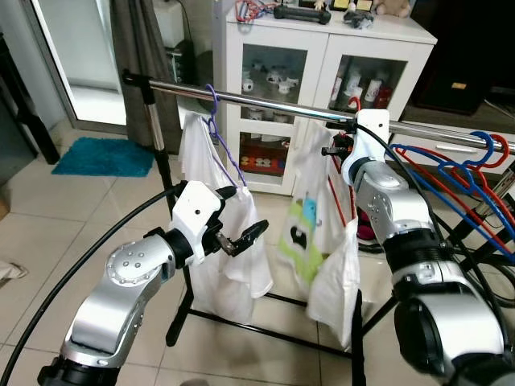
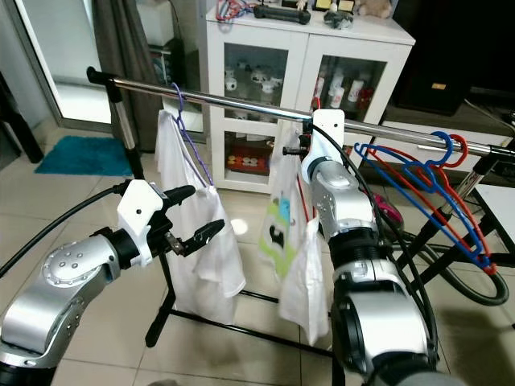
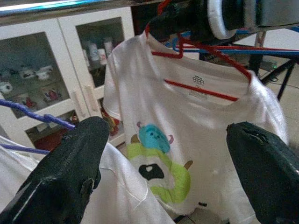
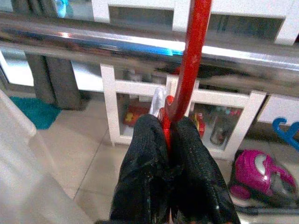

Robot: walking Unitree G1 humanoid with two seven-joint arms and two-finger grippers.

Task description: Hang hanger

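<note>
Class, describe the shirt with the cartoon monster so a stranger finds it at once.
Find the silver rail before the white cabinet. Two white shirts hang there; the monster shirt is on the red hanger gripped by the right gripper, while the plain shirt hangs on purple.

red hanger; white shirt, green-blue monster print; purple hanger

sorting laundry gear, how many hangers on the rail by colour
purple hanger: 1, carrying a white shirt
red hangers: 2, one under the monster t-shirt with the right tool shut on its hook, one bare at the rail's right end
blue hanger: 1, bare, beside that red one
total: 4
</note>
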